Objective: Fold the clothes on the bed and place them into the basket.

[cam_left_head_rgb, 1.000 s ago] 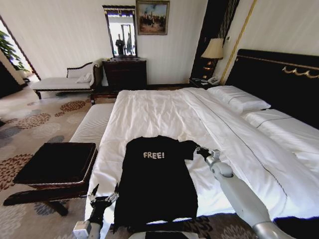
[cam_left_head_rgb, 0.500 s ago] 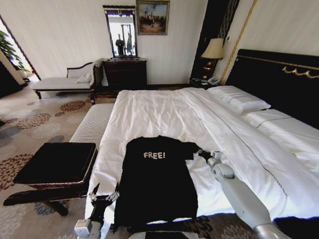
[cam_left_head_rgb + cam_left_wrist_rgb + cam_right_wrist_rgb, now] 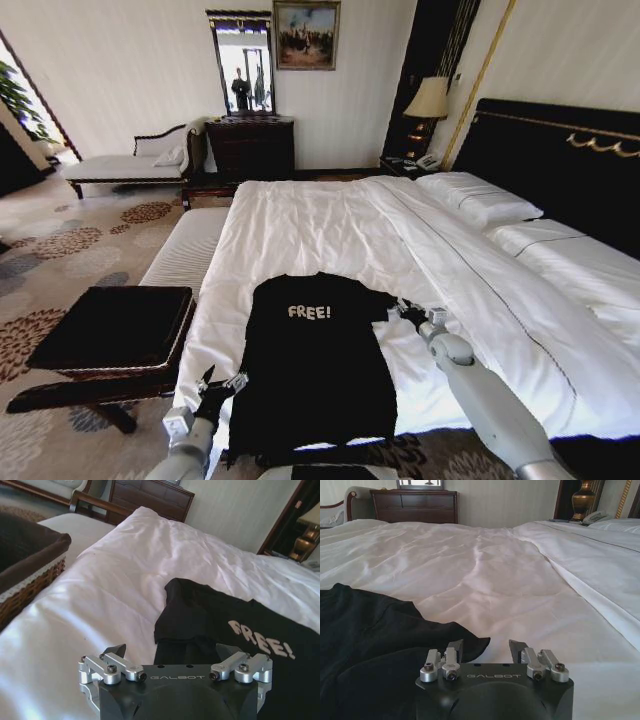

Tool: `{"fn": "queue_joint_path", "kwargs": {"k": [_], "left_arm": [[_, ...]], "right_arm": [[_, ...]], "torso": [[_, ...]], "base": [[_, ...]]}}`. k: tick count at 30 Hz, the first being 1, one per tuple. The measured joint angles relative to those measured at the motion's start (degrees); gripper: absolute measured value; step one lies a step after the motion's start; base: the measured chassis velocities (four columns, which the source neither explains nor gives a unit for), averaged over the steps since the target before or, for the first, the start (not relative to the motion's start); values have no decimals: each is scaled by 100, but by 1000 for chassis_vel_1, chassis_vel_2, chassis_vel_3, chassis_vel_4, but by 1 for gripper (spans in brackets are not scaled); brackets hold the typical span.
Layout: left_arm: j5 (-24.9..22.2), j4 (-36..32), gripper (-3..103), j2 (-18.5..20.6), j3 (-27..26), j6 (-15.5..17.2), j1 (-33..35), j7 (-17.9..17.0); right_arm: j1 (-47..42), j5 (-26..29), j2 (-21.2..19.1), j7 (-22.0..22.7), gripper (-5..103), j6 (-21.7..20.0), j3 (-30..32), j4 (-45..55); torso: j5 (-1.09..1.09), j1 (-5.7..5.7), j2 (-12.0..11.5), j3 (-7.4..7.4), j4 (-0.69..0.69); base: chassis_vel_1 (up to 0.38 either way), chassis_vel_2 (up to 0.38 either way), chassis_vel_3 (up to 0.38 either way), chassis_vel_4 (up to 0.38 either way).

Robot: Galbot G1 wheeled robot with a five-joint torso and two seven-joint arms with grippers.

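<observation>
While the black T-shirt [image 3: 312, 365] lies flat and face up on the near end of the bed [image 3: 330, 230], its white "FREE!" lettering readable across the chest, we have both arms out over it and neither has hold of anything. Our left gripper [image 3: 222, 383] hovers at the shirt's near left edge, about midway between sleeve and hem, its fingers spread apart with nothing between them; in the left wrist view that gripper [image 3: 172, 652] looks up along the shirt's left side toward the sleeve, which lies bunched against the white duvet. Our right gripper [image 3: 412, 311] sits at the shirt's right sleeve, farther up the bed, its fingers parted and empty; in the right wrist view the gripper [image 3: 487, 647] is just above the sleeve's tip, one finger over black cloth and the other over white sheet, as it opens to let go of the sleeve edge. We judge the shirt is spread this way so it can be folded from its sides, and folding has not begun. To the left of the bed, well apart from the shirt, the wicker basket [image 3: 112, 330] with its black lining waits on a low dark stand [image 3: 80, 392].
</observation>
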Motion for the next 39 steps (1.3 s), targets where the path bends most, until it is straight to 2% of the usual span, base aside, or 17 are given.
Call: {"fn": "queue_joint_path", "kwargs": {"k": [1, 2, 3, 4, 7, 8, 9, 11, 15, 21, 29, 30, 33, 34, 37, 38, 39], "left_arm": [[-169, 36, 100, -3, 19, 29, -114, -8], [-653, 184, 100, -22, 90, 103, -438, -32], [-850, 258, 100, -31, 126, 137, -570, -32], [-850, 258, 100, -31, 126, 137, -570, -32], [-1323, 562, 100, -59, 321, 215, -1030, 1], [-1369, 619, 100, -66, 351, 227, -1098, -2], [-1369, 619, 100, -66, 351, 227, -1098, -2], [-1506, 878, 100, -101, 457, 294, -1337, -92], [-1682, 1140, 102, -180, 543, 337, -1495, -154], [-1836, 1562, 93, -249, 616, 271, -1827, -35], [-1936, 1990, 90, -342, 602, 185, -2241, 58], [-1934, 2079, 86, -366, 596, 171, -2327, 66], [-1942, 2170, 85, -390, 580, 156, -2415, 68], [-1966, 2390, 76, -480, 545, 130, -2548, 40], [-1781, 2514, 60, -550, 534, 67, -2610, 40], [-1781, 2514, 60, -550, 534, 67, -2610, 40], [-1729, 2516, 55, -560, 533, 48, -2606, 40]], "right_arm": [[-31, 0, -5, 2, 52, 1, 18, 41], [-94, 5, -20, 7, 63, 1, 57, 137], [-126, 14, -27, 8, 63, 1, 70, 181], [-126, 14, -27, 8, 63, 1, 70, 181], [-179, 61, -58, 29, 80, -4, 88, 314], [-183, 71, -65, 33, 85, -6, 90, 338], [-183, 71, -65, 33, 85, -6, 90, 338], [-188, 120, -93, 41, 95, -15, 102, 401], [-182, 187, -124, 44, 100, -21, 117, 428], [-222, 250, -247, 44, 100, -2, 126, 522], [-312, 293, -321, 48, 100, 6, 169, 588], [-326, 295, -327, 59, 100, 6, 170, 599], [-332, 302, -339, 74, 100, 5, 174, 608], [-297, 336, -368, 99, 100, 0, 175, 609], [-280, 343, -379, 118, 100, -7, 175, 605], [-280, 343, -379, 118, 100, -7, 175, 605], [-282, 341, -385, 119, 100, -10, 174, 608]], "torso": [[0, 0, 0, 0, 0], [0, 0, 0, 0, 0], [-1, 0, 0, 0, -1], [-1, 0, 0, 0, -1], [0, 0, 0, 0, 0], [0, 0, 0, 0, 0], [0, 0, 0, 0, 0], [1, 0, 0, 0, 0], [0, 0, -1, 0, 1], [0, 0, 0, 0, 0], [0, 0, 0, 0, 0], [0, 0, 0, 0, 0], [0, 0, 0, 0, 0], [0, 0, 0, 0, 1], [0, 0, 0, 0, 1], [0, 0, 0, 0, 1], [0, 0, 0, 0, 0]], "base": [[0, 0, 0, 0], [0, 0, 0, 0], [0, 0, 0, 0], [0, 0, 0, 0], [0, 0, 0, 0], [0, 0, 0, 0], [0, 0, 0, 0], [0, 0, 0, 0], [0, 0, 0, 0], [0, 0, 0, 0], [0, 0, 0, 0], [0, 0, 0, 0], [0, 0, 0, 0], [0, 0, 0, 0], [0, 0, 0, 0], [0, 0, 0, 0], [0, 0, 0, 0]]}}
